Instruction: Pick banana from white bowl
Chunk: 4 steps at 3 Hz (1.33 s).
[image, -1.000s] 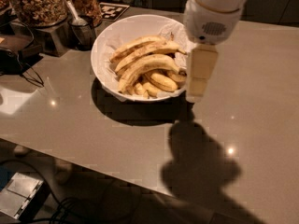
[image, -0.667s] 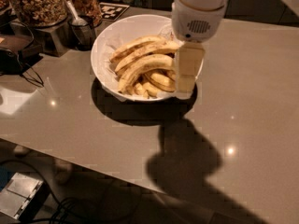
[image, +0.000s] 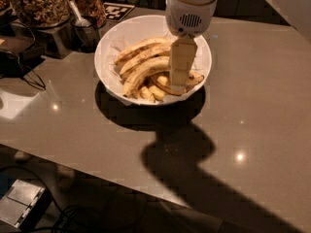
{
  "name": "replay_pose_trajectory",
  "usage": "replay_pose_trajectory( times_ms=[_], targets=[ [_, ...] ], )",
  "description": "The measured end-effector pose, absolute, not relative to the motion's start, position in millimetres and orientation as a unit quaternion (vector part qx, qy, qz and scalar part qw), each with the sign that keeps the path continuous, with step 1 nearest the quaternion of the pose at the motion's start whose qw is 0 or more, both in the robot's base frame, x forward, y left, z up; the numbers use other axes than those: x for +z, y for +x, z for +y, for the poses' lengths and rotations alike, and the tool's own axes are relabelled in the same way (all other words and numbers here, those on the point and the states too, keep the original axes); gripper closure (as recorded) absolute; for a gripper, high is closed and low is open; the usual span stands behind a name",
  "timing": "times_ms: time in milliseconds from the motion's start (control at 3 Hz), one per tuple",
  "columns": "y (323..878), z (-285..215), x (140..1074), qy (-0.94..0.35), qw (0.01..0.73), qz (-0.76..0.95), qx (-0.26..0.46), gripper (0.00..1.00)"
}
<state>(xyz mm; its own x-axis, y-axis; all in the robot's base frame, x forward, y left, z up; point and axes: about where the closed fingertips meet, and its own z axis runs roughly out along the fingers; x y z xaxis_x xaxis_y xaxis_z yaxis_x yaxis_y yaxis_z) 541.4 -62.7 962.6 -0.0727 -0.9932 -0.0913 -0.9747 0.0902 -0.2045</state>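
Observation:
The white bowl stands on the grey counter at upper centre and holds several bananas. The thick, curved, speckled yellow banana lies across its middle. Two slimmer bananas lie behind it and short stubby ones in front. My gripper hangs from a white wrist above the bowl's right half. Its cream-coloured fingers point down over the right end of the bananas and hide that part.
Glass jars of nuts and snacks and a metal scoop stand at the back left on a dark stand. Black cables lie at the left edge. The counter runs right and forward to its front edge.
My gripper has moved left, from beside the bowl's right rim to over the bananas inside it.

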Motion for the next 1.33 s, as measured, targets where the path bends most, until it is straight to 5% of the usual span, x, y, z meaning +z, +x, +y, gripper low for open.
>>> replay_pose_trajectory(
  times_ms=[1333],
  targets=[
    [579, -40, 955, -0.667, 0.099, 0.738, -0.028, 0.31]
  ],
)
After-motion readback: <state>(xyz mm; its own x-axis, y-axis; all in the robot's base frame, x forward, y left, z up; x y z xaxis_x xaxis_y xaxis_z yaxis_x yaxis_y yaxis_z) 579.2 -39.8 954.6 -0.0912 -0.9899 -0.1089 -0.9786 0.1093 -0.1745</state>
